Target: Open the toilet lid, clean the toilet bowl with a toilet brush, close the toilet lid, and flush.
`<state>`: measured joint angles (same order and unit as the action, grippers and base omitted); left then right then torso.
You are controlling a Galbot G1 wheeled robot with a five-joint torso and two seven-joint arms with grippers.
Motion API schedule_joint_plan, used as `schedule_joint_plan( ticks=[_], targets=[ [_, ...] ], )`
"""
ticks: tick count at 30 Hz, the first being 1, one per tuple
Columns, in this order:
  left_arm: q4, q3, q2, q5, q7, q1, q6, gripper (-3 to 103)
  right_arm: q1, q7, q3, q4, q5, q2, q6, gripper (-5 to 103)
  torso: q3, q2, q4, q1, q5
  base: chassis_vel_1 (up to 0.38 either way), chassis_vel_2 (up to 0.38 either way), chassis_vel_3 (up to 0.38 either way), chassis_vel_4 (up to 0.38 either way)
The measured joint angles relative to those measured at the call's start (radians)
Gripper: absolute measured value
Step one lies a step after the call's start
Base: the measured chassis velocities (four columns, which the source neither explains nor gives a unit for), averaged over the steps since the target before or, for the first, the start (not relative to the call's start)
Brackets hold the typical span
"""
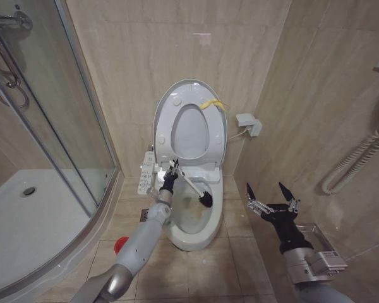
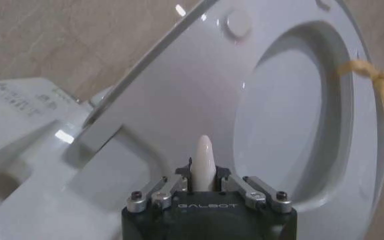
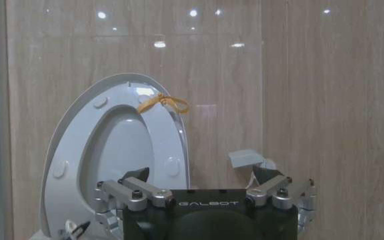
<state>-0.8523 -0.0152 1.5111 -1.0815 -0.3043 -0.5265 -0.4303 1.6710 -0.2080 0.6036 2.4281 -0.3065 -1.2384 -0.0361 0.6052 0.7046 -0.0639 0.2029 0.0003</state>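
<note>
**Brush in the bowl, lid standing open: where the scrub could slip**

Taking the bowl (image 1: 191, 232) as the landmark and reading left to right.

Left of the bowl, the left arm reaches in from the floor side, forearm rising toward the rim. The left gripper (image 1: 172, 169) sits just above the bowl's left rear rim, clenched on the brush (image 1: 194, 188) at the top of its handle. In the left wrist view the white handle tip (image 2: 205, 157) pokes up between the closed fingers. The handle slants down and to the right, and the dark head rests low inside the bowl against its right inner wall.

Risks here, as I judge them: the grip is high on a slim stick, so a hard sideways scrub could twist the handle in the fingers or pull it loose. The gripper is also close to the seat's rim; a wide stroke could knock it. A fast lift could flick water onto the floor.

Directly behind the bowl, the lid (image 1: 191, 120) stands upright against the wall, yellow strap (image 1: 213, 104) at its top right. A bump from the arm could tip it forward onto the brush.

Right of the bowl, well apart, the right gripper (image 1: 270, 197) hangs idle, fingers spread wide, holding nothing.
</note>
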Motion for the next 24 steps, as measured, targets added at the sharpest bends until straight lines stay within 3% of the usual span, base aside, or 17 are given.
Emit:
schedule_joint_plan(
  ticks=[5,10,16,24],
  targets=[
    [0.016,-0.008,-0.029,0.127,-0.051,-0.044,-0.035,22,0.000,0.000,0.000,0.000,0.000,0.000,0.000,100,0.000,0.000,-0.0003,0.000,-0.0002,0.000,0.000,0.000,0.000],
    [0.017,-0.005,-0.047,0.188,-0.073,-0.061,-0.051,22,0.000,0.000,0.000,0.000,0.000,0.000,0.000,100,0.000,0.000,0.0000,0.000,-0.0006,0.000,0.000,0.000,0.000],
    [-0.075,-0.003,-0.145,0.301,-0.075,-0.120,-0.047,24,0.000,0.000,0.000,0.000,0.000,0.000,0.000,100,0.000,0.000,-0.0004,0.000,-0.0006,0.000,0.000,0.000,0.000],
    [-0.178,0.010,-0.187,0.296,-0.043,-0.225,-0.034,22,0.000,0.000,0.000,0.000,0.000,0.000,0.000,100,0.000,0.000,0.0002,0.000,-0.0003,0.000,0.000,0.000,0.000]
  ],
)
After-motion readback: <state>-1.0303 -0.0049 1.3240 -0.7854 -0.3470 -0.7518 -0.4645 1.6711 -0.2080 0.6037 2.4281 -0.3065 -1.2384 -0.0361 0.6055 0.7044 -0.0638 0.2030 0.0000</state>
